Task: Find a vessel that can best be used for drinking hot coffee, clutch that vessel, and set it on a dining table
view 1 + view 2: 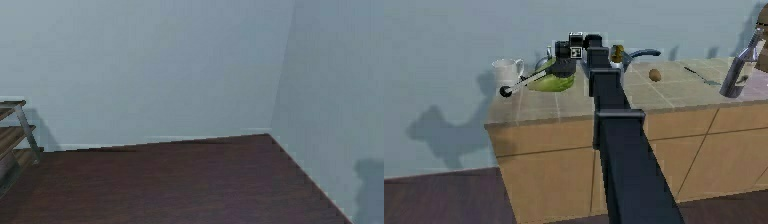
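white mug (pixel 506 70) stands upright at the left end of the tan tiled counter (pixel 684 95) in the arm side view. we take it as the coffee vessel, since its handle and shape fit. the arm (pixel 619 140) reaches out over the counter, likely lined up for the grasp. the gripper (pixel 519 87) sits just below the mug, beside a green bowl (pixel 556 80). with both on the surface behind it, we cannot tell whether the gripper holds anything or touches the mug. our reading: lift not yet made. further right we note a dark pan (pixel 642 54), a brown lump (pixel 654 74) and a bottle (pixel 739 65). forward view: dark wood floor (pixel 180 180), pale wall (pixel 150 60), shelf edge (pixel 15 125) at left.
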You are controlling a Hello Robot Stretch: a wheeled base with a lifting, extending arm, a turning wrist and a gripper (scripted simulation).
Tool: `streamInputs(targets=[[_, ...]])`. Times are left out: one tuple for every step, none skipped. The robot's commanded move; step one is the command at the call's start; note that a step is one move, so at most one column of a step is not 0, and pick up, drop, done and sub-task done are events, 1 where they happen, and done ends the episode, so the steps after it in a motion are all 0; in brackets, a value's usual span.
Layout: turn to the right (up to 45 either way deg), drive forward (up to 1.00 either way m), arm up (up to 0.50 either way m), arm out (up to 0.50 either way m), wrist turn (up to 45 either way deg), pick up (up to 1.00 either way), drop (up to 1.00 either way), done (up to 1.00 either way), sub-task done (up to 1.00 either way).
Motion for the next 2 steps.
streamInputs(targets=[[0.0, 0.0, 0.0, 0.0, -45.0, 0.0, 0.0, 0.0, 0.0], [0.0, 0.0, 0.0, 0.0, -21.0, 0.0, 0.0, 0.0, 0.0]])
